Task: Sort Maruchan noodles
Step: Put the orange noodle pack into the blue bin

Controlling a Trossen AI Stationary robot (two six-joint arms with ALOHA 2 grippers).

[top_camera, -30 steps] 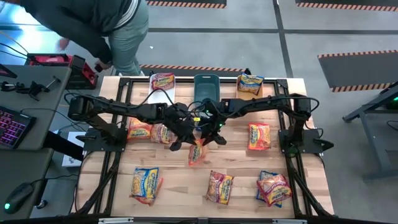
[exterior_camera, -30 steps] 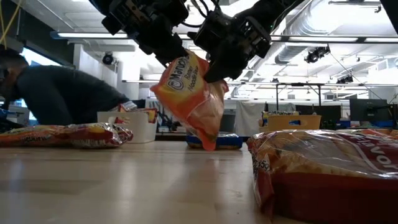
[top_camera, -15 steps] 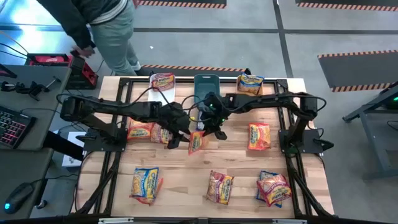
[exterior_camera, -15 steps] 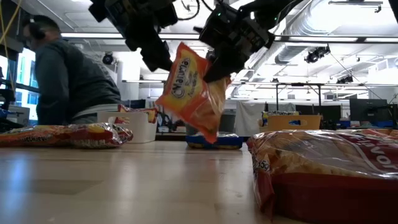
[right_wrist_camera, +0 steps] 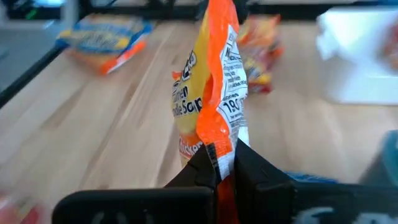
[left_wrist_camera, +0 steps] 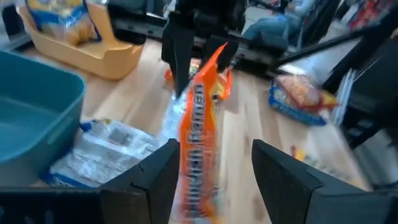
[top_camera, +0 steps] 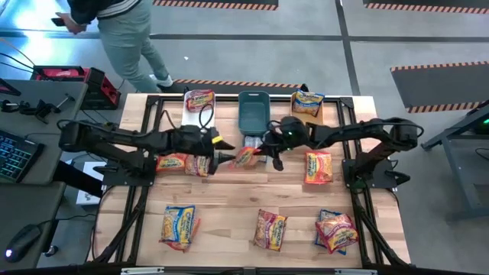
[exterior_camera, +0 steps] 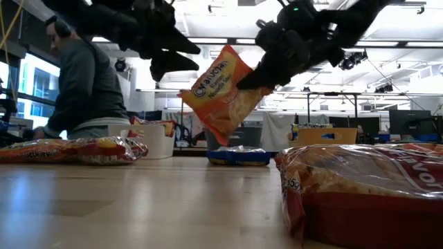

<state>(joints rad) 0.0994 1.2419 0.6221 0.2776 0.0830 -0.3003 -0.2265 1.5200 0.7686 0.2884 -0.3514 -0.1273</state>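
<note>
One orange packet (exterior_camera: 225, 93) of the Maruchan noodles hangs in mid-air over the table's middle, just in front of the teal bin (top_camera: 253, 111). The right gripper (top_camera: 269, 150) is pinched tight on one edge of it; in the right wrist view you see the fingers (right_wrist_camera: 205, 171) clamped on the packet's seam. The left gripper (top_camera: 216, 160) sits at the packet's other end with its fingers spread and that end still between them.

Handling, as a judgement: light, crinkly film over a brittle noodle block. The wrapper looks slick and it flexes, so the packet dangles tilted from one point. Take hold at the flat sealed edge, not across the block, which could crack.

Legible writing: "Ramen" runs down the packet's side in the left wrist view; "Noodle Soup" and a "190" show in the right wrist view. The brand word on the face is only partly readable from the low view.
</note>
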